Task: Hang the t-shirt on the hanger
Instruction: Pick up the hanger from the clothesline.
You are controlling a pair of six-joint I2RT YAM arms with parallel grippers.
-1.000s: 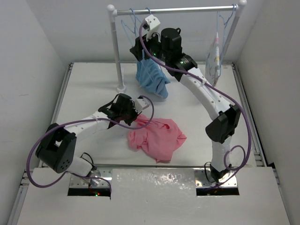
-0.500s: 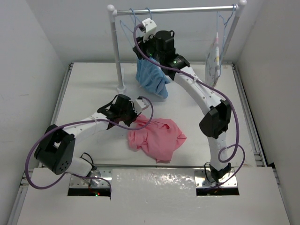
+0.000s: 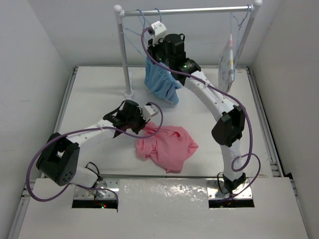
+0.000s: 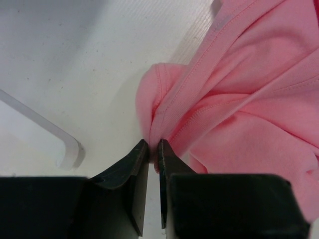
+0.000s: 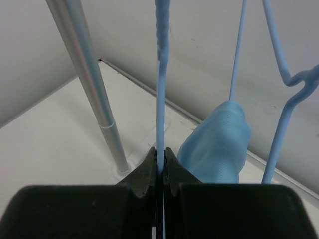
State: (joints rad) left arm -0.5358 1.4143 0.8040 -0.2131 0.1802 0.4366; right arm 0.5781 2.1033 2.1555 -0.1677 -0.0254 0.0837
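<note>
The salmon-pink t-shirt (image 3: pixel 167 144) lies crumpled on the white table, near the front centre. My left gripper (image 3: pixel 143 130) sits at its left edge, part open around a bunched fold of the t-shirt (image 4: pixel 249 99); in the left wrist view the cloth is between the tips of the left gripper (image 4: pixel 153 144). My right gripper (image 3: pixel 149 49) is raised at the left end of the clothes rack. In the right wrist view the right gripper (image 5: pixel 160 152) is shut on a thin light-blue wire of the hanger (image 5: pixel 160 74), which hangs from the rail.
A white rack with a top rail (image 3: pixel 199 9) and a left post (image 3: pixel 124 59) stands at the back. A light-blue garment (image 3: pixel 160 79) hangs beside the held hanger on its own hanger (image 5: pixel 281 104). A white patterned garment (image 3: pixel 228 59) hangs at the right end.
My right gripper has come down slightly at the rack and closed on the hanger wire. The left arm and the t-shirt have not moved.
</note>
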